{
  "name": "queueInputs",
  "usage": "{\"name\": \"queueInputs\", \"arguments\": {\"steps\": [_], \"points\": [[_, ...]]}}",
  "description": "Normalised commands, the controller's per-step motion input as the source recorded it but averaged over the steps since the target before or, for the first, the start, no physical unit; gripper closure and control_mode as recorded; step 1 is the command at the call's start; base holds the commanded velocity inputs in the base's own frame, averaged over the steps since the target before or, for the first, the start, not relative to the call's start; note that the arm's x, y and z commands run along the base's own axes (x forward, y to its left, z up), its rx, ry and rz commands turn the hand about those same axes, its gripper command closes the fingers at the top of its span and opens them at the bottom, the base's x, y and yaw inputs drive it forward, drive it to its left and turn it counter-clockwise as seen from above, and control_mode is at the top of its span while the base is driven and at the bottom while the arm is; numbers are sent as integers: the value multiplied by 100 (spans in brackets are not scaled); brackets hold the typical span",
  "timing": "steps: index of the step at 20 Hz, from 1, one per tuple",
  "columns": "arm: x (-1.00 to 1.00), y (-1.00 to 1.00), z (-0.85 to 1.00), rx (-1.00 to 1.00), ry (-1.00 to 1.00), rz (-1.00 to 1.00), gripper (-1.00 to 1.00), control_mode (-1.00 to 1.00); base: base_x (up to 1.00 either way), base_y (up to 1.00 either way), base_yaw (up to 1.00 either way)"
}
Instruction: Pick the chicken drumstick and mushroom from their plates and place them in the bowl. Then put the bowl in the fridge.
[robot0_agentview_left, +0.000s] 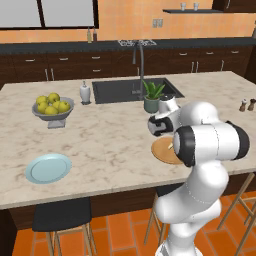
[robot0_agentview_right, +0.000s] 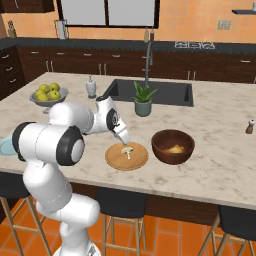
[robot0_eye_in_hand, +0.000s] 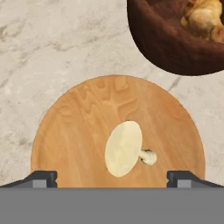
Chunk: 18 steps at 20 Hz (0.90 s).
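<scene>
Pincer (robot0_eye_in_hand: 112, 177) wide open, hovering above mushroom (robot0_eye_in_hand: 124, 148), holding nothing. Mushroom lying on its side on wooden plate (robot0_eye_in_hand: 78, 127) on marble bench (robot0_agentview_right: 220, 160). Drumstick (robot0_eye_in_hand: 202, 17) inside brown bowl (robot0_agentview_right: 173, 146), just beside wooden plate. Blue plate (robot0_agentview_left: 48, 168) bare, well apart near bench edge.

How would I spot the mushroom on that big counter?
On the marble island, near its front edge, lies a round wooden plate left of the dark brown bowl. The mushroom lies on that plate: small, pale cream, a cap with a short stem, under the open gripper.
</scene>
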Motion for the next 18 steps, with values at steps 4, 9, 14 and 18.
{"name": "queueInputs", "arguments": {"steps": [4, 9, 14, 18], "points": [[1, -12, -49, 2, 0, 0, -100, -100, 0, 0, 0], [0, -16, -26, 1, 0, 0, -100, -100, 0, 0, 0], [-10, -20, -1, 1, 0, 0, -100, -100, 0, 0, 0], [-6, -13, -18, 0, 0, 0, -100, -100, 0, 0, 0]]}}
